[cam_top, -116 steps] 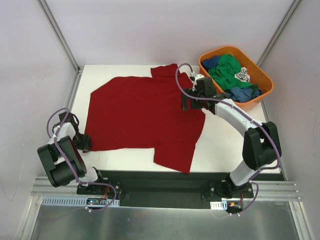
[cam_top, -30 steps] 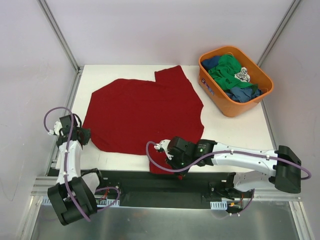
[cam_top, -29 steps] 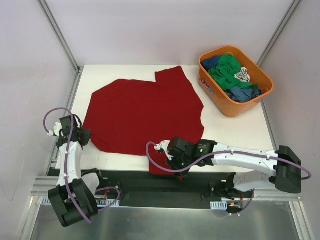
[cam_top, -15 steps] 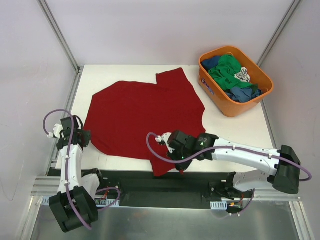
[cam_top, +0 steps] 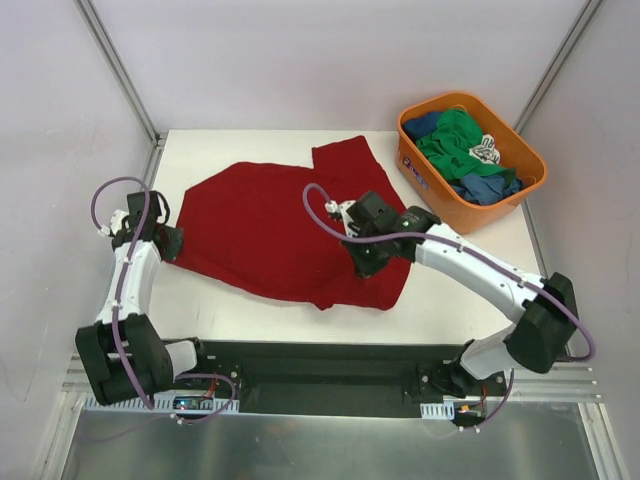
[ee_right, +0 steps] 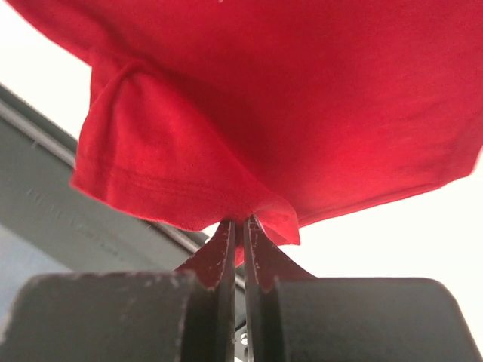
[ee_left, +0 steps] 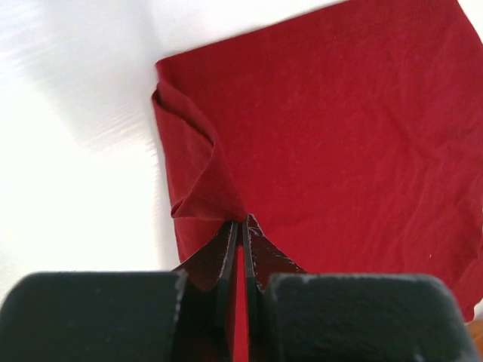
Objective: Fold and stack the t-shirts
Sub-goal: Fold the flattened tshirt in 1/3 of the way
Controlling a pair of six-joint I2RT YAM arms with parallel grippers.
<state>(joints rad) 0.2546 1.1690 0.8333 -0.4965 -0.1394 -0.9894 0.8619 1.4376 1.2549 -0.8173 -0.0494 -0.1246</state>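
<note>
Lifted off the 6 o'clock edge of the table [cam_top: 215, 305], where it was held half a second ago, the near corner of the dark red t-shirt [cam_top: 270, 215] has been carried up toward the centre by the right gripper [cam_top: 365, 262], and the cloth is now doubled over itself along its near side. Over at 9 o'clock the left gripper [cam_top: 170, 243] has been shifted farther from the bases as well, with the shirt's left edge drawn along. Both pairs of fingers are seen pressed together on red cloth. In the left wrist view a puckered fold at the shirt's edge is pinched between the tips. In the right wrist view a stitched hem corner is clamped, with the fabric draped above it. The shirt is spread across the middle of the table, one sleeve pointed to 12 o'clock. At 2 o'clock the orange tub [cam_top: 462, 222] is seen with a green t-shirt [cam_top: 455, 140] and a blue t-shirt [cam_top: 490, 188] heaped inside, well apart from both grippers.
</note>
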